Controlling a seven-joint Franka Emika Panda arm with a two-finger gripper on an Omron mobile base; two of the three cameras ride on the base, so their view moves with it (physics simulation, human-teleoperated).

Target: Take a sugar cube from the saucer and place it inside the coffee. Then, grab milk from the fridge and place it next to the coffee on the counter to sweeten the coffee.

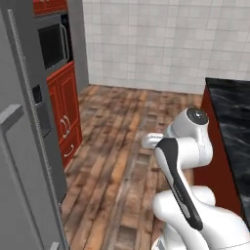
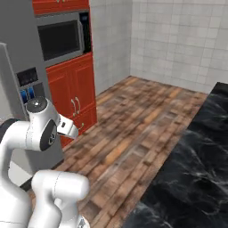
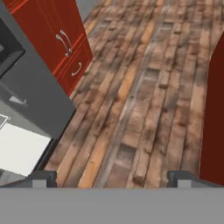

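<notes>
My gripper point(image 3: 112, 177) is open, its two dark fingertips point(image 3: 43, 177) spread wide over the wooden floor with nothing between them. The grey steel fridge point(image 1: 24, 146) stands at the left, with its blue-lit dispenser panel point(image 2: 27, 87) showing in the right base view. The hand view has its grey side point(image 3: 35, 105) at the left, with a white surface low beside it. The black marble counter point(image 2: 191, 178) lies at the right on red cabinets point(image 3: 214, 109). My folded arm stands between fridge and counter. The sugar cube, saucer, coffee and milk are out of view.
Beyond the fridge stands a red cabinet column point(image 2: 73, 95) with silver handles, and a built-in microwave point(image 2: 60, 40) above it. Brown plank floor point(image 1: 122, 146) runs between fridge and counter point(image 1: 234, 112) to a tiled wall point(image 1: 161, 44) at the back.
</notes>
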